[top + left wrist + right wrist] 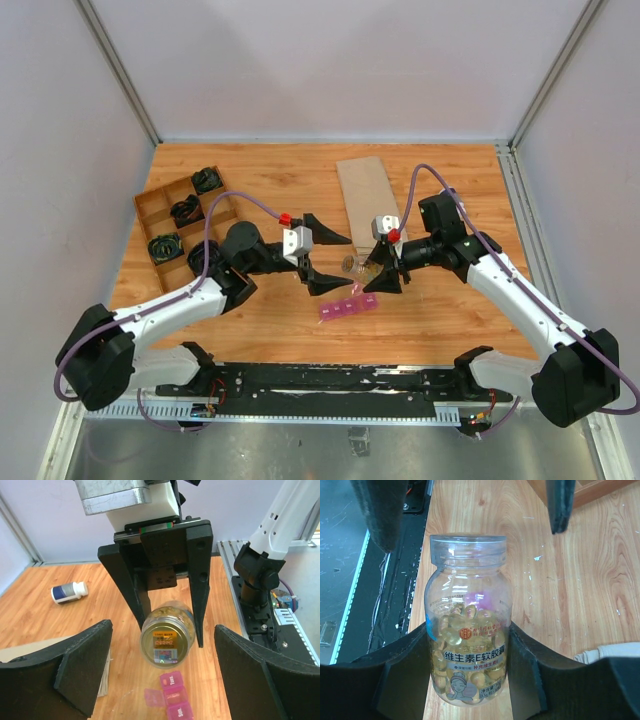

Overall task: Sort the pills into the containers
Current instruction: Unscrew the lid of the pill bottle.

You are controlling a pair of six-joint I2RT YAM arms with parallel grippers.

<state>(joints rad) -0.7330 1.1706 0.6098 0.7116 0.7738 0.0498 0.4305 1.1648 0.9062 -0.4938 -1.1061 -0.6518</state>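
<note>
My right gripper (pixel 468 650) is shut on a clear bottle (pixel 466 630) full of yellow softgel pills (pixel 451 635), holding it by its lower body. The bottle (pixel 352 265) is tilted over the table with its neck towards my left gripper (pixel 340 262). In the left wrist view its gold-coloured end (pixel 166 643) faces the camera. My left gripper (pixel 164 630) is open, its fingers wide to either side of that end and not touching it. The containers (pixel 176 700), a pink strip (pixel 348 307), lie on the table just below the bottle, one lid flipped open.
A wooden divided tray (pixel 165 200) with black items sits at the back left. A flat cardboard piece (pixel 364 192) lies at the back centre. A small white-capped bottle (pixel 69 591) lies on its side beyond the right gripper. A metal rail (pixel 330 378) runs along the near edge.
</note>
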